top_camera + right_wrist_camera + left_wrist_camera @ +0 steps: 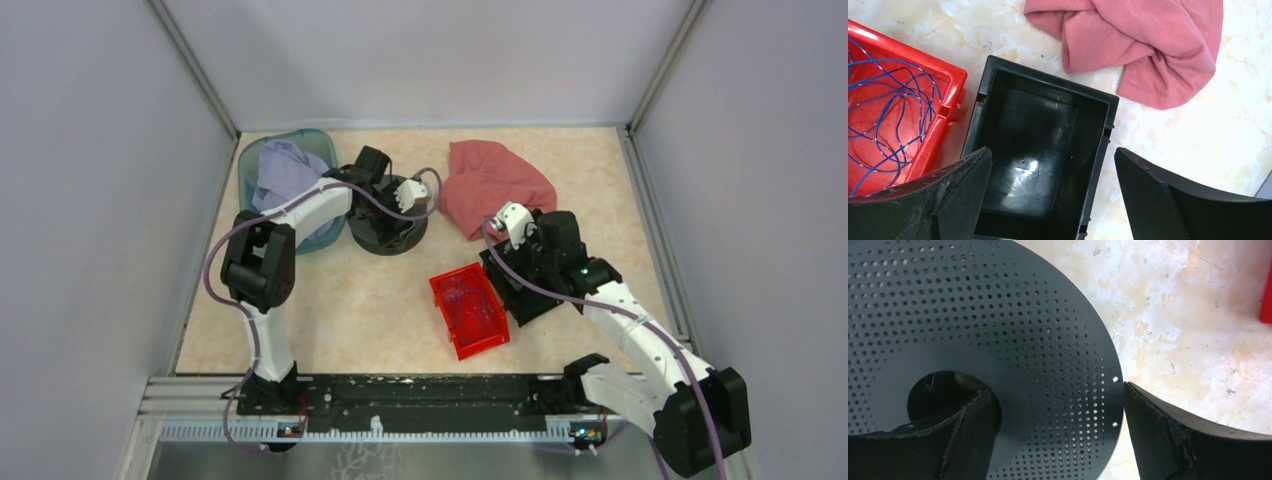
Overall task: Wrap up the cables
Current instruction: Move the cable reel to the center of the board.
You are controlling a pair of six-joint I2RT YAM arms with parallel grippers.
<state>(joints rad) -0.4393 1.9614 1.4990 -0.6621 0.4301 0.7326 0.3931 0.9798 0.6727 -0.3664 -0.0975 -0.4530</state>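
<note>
The right gripper (1053, 155) hung with jaws wide apart over the black bin (1048, 82). The cables (888, 110), thin blue loops, lay in the red bin (955, 75) just to its left, with a pink cloth (1148, 45) beyond. The left gripper (1058, 390), also spread, straddled the rim of the perforated black spool (998, 315). Underneath was a mottled beige bench (1198, 140), with grey walls (100, 200) around.

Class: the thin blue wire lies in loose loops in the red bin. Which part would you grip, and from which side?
Probably where several loops of the wire cross, near the middle of the red bin. Come straight down through its open top: the walls block a sideways approach, and a crossing offers more to pinch than one flat strand.
</note>
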